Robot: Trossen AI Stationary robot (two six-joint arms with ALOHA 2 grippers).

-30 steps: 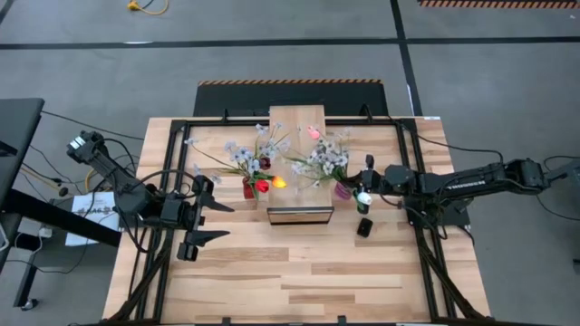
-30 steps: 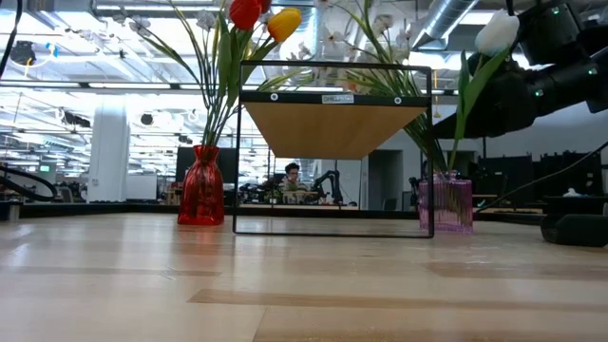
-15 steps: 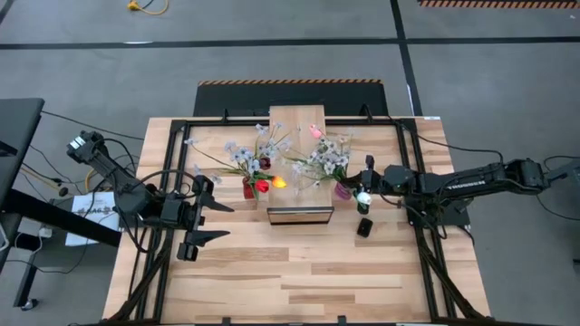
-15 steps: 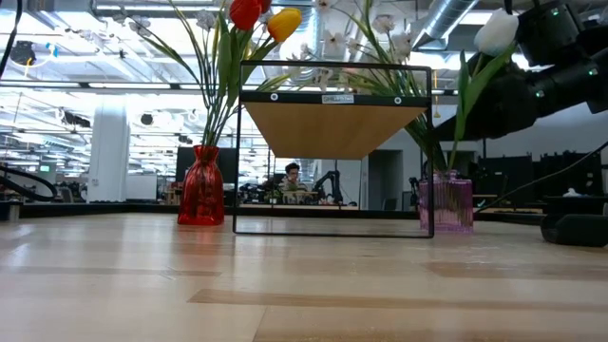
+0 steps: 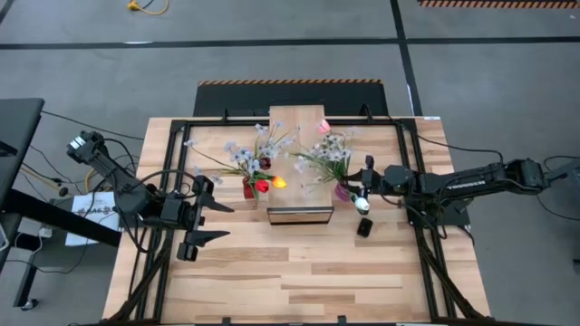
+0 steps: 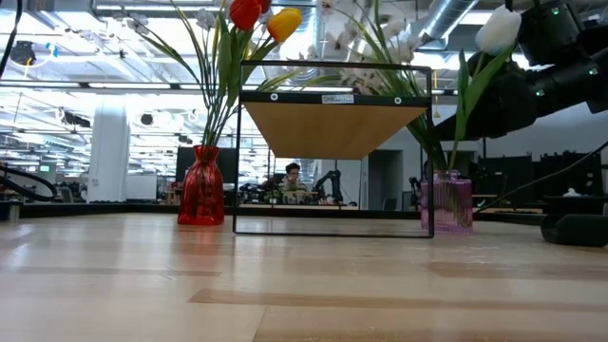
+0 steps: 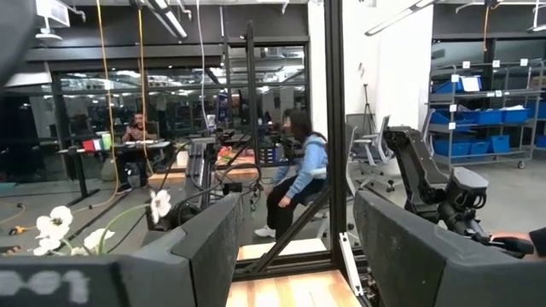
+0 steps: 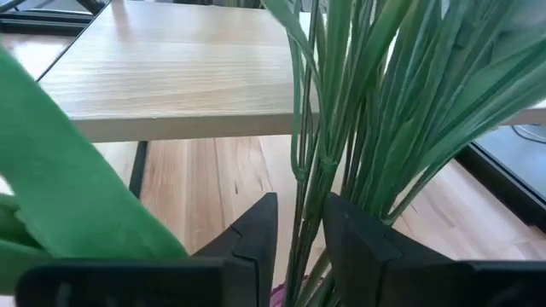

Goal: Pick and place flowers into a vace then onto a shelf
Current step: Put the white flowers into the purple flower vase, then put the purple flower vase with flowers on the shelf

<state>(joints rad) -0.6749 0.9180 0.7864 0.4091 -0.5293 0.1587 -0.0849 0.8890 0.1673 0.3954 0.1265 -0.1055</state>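
Right of centre, the right gripper (image 8: pixel 299 209) stood barely parted around a bunch of thin green stems; withdrawing, it could snag stems and tip the ribbed purple vase (image 6: pixel 445 202) of pale sprays. The red glass vase (image 6: pixel 200 186) held red and yellow tulips. Both stood beside the light-wood shelf (image 5: pixel 297 136). At lower left, the left gripper (image 5: pixel 213 222) gaped wide, empty.

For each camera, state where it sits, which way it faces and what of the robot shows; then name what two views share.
High: above the table, facing straight down; both arms, left gripper, right gripper.
Low: at tabletop height, facing level past the shelf; right arm only.
Left wrist: on the left arm, facing the room; its own open fingers.
Right wrist: facing green stems; its fingers flank several.
Shared: high and low both show the red vase.
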